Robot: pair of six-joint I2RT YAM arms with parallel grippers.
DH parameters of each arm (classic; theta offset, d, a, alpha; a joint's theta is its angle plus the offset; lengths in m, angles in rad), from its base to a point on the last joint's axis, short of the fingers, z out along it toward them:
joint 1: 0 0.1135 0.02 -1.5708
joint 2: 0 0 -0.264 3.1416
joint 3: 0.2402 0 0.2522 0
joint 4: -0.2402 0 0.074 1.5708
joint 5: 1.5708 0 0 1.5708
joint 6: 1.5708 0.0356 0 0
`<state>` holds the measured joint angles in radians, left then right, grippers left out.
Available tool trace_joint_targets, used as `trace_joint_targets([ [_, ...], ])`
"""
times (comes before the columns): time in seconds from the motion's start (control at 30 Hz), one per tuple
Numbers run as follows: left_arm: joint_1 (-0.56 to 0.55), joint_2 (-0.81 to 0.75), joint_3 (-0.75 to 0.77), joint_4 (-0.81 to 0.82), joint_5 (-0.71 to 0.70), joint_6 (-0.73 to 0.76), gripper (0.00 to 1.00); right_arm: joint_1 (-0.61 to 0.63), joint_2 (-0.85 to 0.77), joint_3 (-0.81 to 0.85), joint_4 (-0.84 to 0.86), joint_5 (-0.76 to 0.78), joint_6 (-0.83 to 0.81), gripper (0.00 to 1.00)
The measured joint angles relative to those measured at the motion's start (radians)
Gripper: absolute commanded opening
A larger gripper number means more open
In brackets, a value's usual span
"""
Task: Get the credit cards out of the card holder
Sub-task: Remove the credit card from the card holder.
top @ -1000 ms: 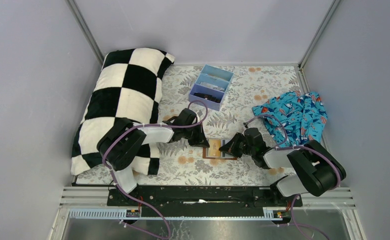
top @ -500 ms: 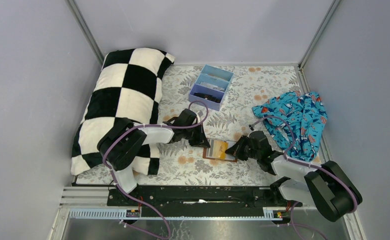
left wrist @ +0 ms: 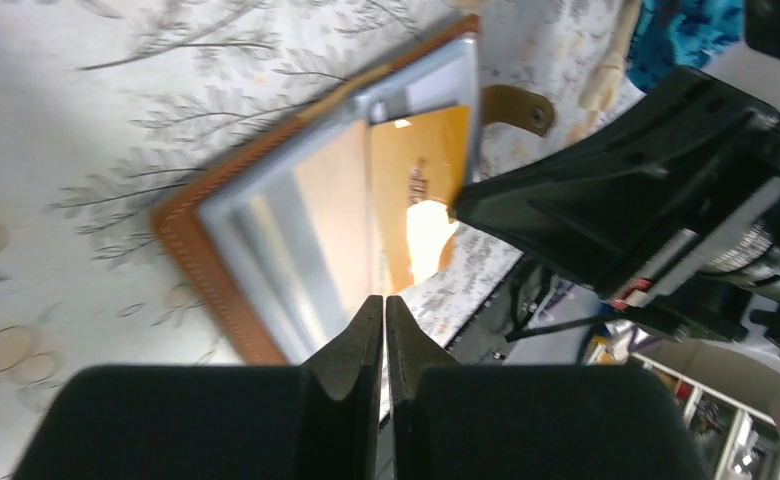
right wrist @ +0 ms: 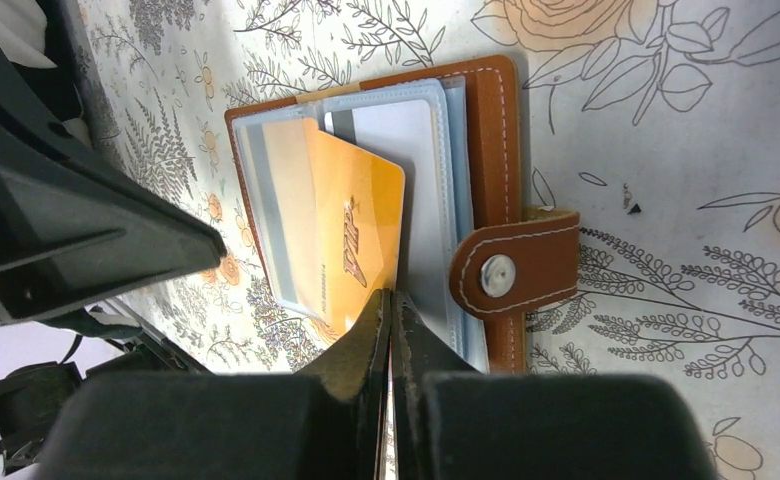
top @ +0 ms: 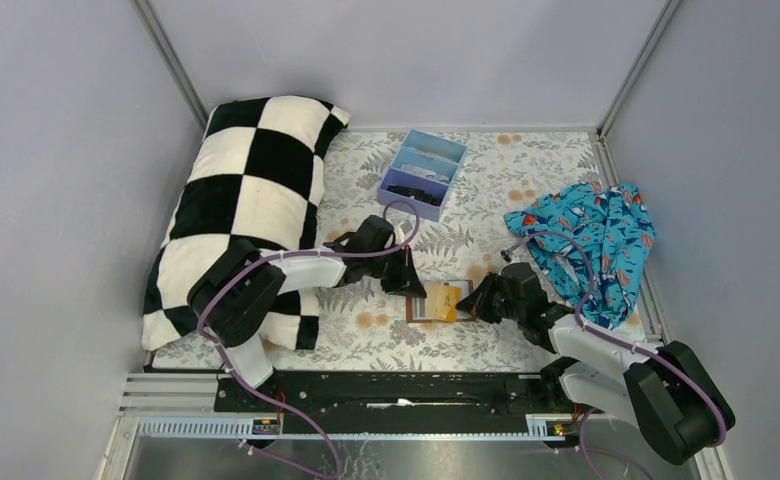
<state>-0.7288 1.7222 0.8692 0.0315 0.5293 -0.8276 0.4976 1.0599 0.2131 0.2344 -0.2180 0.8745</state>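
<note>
The holder (right wrist: 491,110) was seen as tan with white stitching, the card (right wrist: 351,240) as yellow-gold. The pillow (top: 256,190) was checked black and white; the tray (top: 423,172) was blue, the cloth (top: 591,235) blue-patterned.

Your card holder (right wrist: 491,130) is stitched brown leather with glossy clear plastic sleeves; the yellow card (right wrist: 351,230) looks smooth, shiny.
</note>
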Motion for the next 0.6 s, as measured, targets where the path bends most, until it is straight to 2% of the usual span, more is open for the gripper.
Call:
trace_joint_targets([
  [0.2, -0.049, 0.062, 0.046, 0.047, 0.047, -0.022, 0.07, 0.000, -0.001, 0.015, -0.018, 0.000, -0.008, 0.00],
  [0.43, -0.078, 0.159, 0.084, 0.027, 0.050, -0.017, 0.05, 0.000, 0.000, 0.019, -0.020, 0.000, -0.010, 0.01],
  [0.53, -0.076, 0.159, 0.089, 0.022, 0.049, -0.014, 0.05, 0.000, 0.005, 0.019, -0.006, -0.006, -0.003, 0.18],
  [0.6, -0.075, 0.159, 0.089, 0.021, 0.048, -0.014, 0.05, -0.002, 0.012, 0.015, 0.025, -0.013, 0.009, 0.24],
])
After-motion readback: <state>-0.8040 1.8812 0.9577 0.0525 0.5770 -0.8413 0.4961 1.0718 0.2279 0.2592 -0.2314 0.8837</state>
